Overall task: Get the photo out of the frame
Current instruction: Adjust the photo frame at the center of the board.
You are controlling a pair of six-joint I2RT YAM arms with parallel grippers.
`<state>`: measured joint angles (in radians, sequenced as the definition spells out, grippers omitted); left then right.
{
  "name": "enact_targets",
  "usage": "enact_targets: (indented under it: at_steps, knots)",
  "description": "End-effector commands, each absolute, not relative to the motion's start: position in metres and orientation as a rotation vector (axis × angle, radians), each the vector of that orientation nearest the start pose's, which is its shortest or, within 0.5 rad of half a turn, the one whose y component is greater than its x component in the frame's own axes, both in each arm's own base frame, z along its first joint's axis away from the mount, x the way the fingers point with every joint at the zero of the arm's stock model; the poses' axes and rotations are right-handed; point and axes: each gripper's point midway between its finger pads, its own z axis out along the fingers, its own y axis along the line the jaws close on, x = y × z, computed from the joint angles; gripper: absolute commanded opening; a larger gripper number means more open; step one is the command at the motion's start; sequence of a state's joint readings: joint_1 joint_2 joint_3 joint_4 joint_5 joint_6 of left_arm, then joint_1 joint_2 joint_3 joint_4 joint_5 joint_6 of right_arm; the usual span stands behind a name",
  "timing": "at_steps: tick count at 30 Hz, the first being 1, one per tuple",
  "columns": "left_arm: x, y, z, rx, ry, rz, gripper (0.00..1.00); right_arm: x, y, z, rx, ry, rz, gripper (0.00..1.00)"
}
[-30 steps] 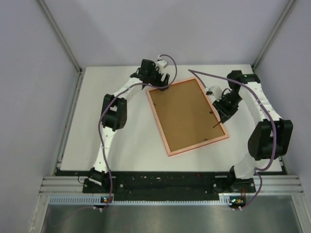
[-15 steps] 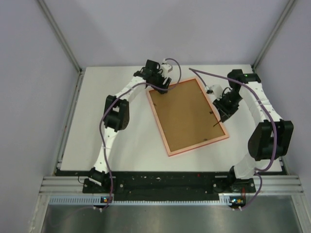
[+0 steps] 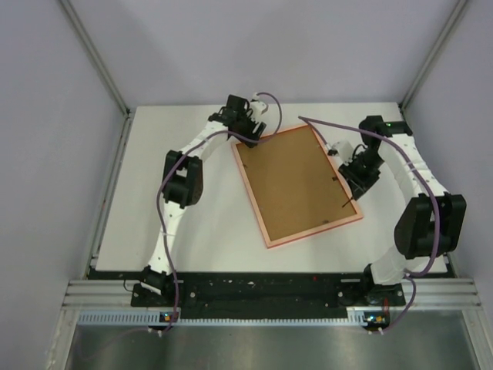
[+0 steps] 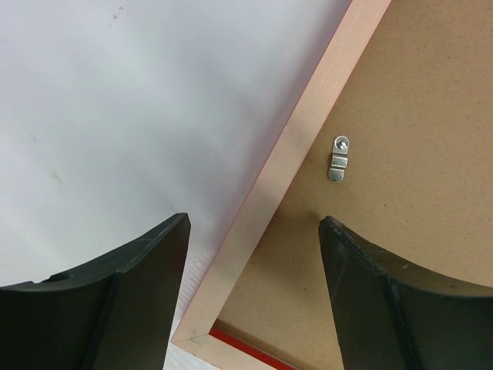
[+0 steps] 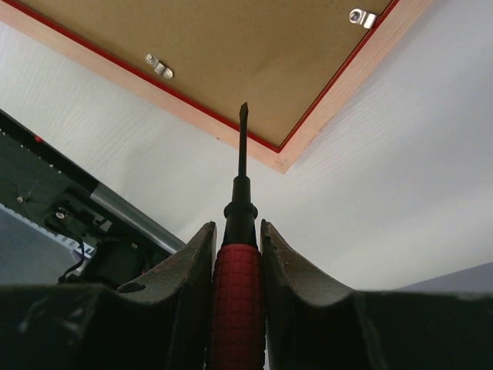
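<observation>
The frame [image 3: 296, 185] lies face down in the middle of the white table, its brown back up and edged by a pale rim with a thin red line. The photo is hidden under that back. My left gripper [image 3: 251, 132] is open at the frame's far-left corner, and in the left wrist view its fingers [image 4: 127, 293] straddle the rim [image 4: 308, 131], one over the table and one over the brown back. My right gripper [image 5: 237, 225] is shut on a red-handled screwdriver [image 5: 235, 308]. Its tip points at the frame's near-right corner [image 5: 281, 154].
Small metal turn clips [image 4: 339, 158] [image 5: 159, 67] sit on the back near the rim, some turned clear of it. Grey walls close in the table on three sides. A black rail [image 3: 254, 289] with both arm bases runs along the near edge.
The left gripper has narrowed a little and shifted slightly over the frame's far-left corner. The right gripper with the screwdriver has barely moved; the frame has not moved.
</observation>
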<state>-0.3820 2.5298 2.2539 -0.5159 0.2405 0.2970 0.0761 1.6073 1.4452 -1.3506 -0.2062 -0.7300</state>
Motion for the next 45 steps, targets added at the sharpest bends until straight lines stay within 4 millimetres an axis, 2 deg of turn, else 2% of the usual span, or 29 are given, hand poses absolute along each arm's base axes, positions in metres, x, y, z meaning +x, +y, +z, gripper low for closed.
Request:
enact_targets:
  at_steps: [1,4,6,11,19,29,35,42,45]
  knots:
    - [0.585,-0.267,0.060,0.951,2.115,-0.299,0.68,0.255,0.023,0.145,-1.161,2.829,0.222,0.00]
    - [0.574,-0.264,0.048,1.012,2.152,-0.299,0.54,0.266,0.023,0.139,-1.128,2.839,0.203,0.00]
    - [0.568,-0.262,0.046,1.034,2.161,-0.292,0.50,0.275,0.023,0.138,-1.108,2.839,0.187,0.00]
    - [0.555,-0.264,0.049,1.072,2.167,-0.309,0.49,0.293,0.020,0.136,-1.072,2.831,0.129,0.00]
    - [0.535,-0.267,0.035,1.136,2.207,-0.300,0.46,0.326,0.014,0.135,-1.014,2.769,-0.032,0.00]
    - [0.530,-0.270,0.037,1.142,2.207,-0.328,0.44,0.353,0.024,0.133,-1.002,2.689,-0.116,0.00]
    - [0.523,-0.276,0.035,1.169,2.203,-0.357,0.42,0.354,0.036,0.128,-1.054,2.642,-0.140,0.00]
    - [0.514,-0.284,0.035,1.214,2.185,-0.388,0.38,0.356,0.059,0.134,-1.128,2.468,-0.195,0.00]
    - [0.510,-0.286,0.034,1.222,2.187,-0.397,0.36,0.352,0.059,0.133,-1.140,2.400,-0.241,0.00]
